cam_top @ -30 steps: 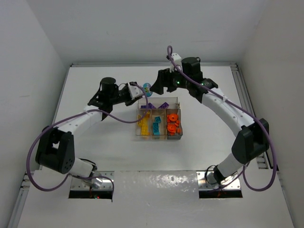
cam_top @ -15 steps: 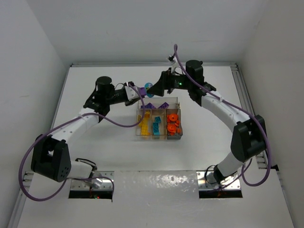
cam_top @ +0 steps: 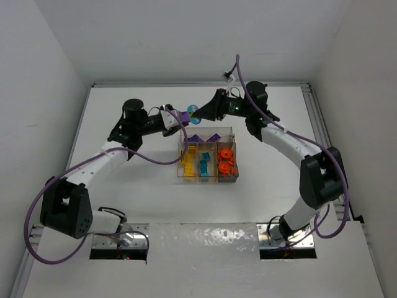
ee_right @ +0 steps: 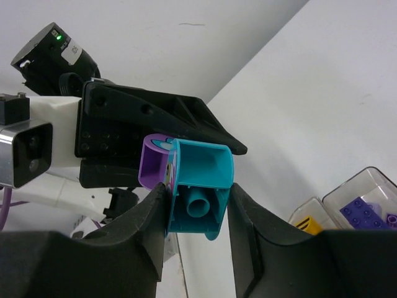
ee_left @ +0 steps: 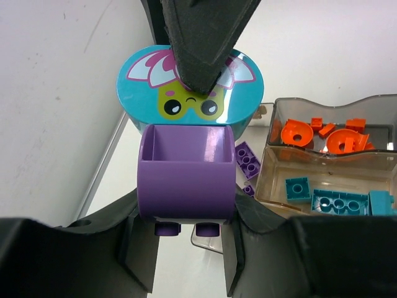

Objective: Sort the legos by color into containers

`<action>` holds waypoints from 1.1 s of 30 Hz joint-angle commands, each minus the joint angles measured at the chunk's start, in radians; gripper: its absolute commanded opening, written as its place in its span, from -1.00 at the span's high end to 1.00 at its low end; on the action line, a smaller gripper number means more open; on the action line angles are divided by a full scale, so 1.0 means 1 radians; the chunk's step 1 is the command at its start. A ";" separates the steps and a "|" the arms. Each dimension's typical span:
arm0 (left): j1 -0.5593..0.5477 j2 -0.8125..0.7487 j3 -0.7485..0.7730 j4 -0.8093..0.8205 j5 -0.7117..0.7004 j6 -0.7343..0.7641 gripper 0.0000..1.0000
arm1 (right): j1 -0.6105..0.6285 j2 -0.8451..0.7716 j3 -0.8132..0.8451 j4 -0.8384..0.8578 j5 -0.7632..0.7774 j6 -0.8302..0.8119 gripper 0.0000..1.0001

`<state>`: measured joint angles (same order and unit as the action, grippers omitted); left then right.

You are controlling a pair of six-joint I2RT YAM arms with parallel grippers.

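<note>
Above the table, behind the clear tray [cam_top: 236, 155], two joined legos hang between my grippers. My left gripper [ee_left: 186, 212] is shut on a purple curved brick [ee_left: 186, 180]. A teal brick [ee_left: 189, 93] with a printed face is stuck to its far end. My right gripper [ee_right: 197, 198] is shut on that teal brick [ee_right: 201, 186], its fingers [ee_left: 205, 43] coming in from the opposite side. From above, the purple brick [cam_top: 185, 117] and the teal brick [cam_top: 193, 112] sit side by side between the two grippers. The tray's containers hold purple legos [cam_top: 205, 137], yellow legos [cam_top: 188, 162], teal legos [cam_top: 203, 162] and orange legos [cam_top: 226, 161].
White walls enclose the white table on three sides. A metal rail [cam_top: 316, 118] runs along the right edge. The arm bases sit on metal plates [cam_top: 121, 239] at the near edge. Purple cables loop beside both arms.
My right gripper has moved left to the joined bricks and closed on the teal one. My left gripper has kept its hold on the purple brick and risen slightly.
</note>
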<state>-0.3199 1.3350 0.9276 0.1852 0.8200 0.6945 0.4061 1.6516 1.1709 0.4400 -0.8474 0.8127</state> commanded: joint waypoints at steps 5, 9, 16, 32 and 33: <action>0.045 -0.043 0.016 -0.085 -0.016 -0.004 1.00 | -0.113 -0.099 0.014 -0.260 0.158 -0.174 1.00; 0.123 -0.051 -0.001 -0.142 -0.037 -0.020 1.00 | -0.283 -0.177 -0.022 -0.337 0.283 -0.220 1.00; 0.128 -0.063 -0.041 -0.075 -0.053 -0.104 1.00 | -0.114 -0.162 0.094 -0.668 0.581 -0.467 1.00; 0.128 -0.036 -0.047 -0.004 -0.199 -0.290 1.00 | 0.326 -0.096 -0.177 -0.596 1.085 -0.276 1.00; 0.128 -0.036 -0.050 -0.004 -0.200 -0.290 1.00 | 0.326 -0.079 -0.180 -0.598 1.078 -0.286 1.00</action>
<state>-0.1909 1.3010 0.8875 0.1314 0.6224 0.4343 0.7292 1.5471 0.9955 -0.1974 0.2005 0.5083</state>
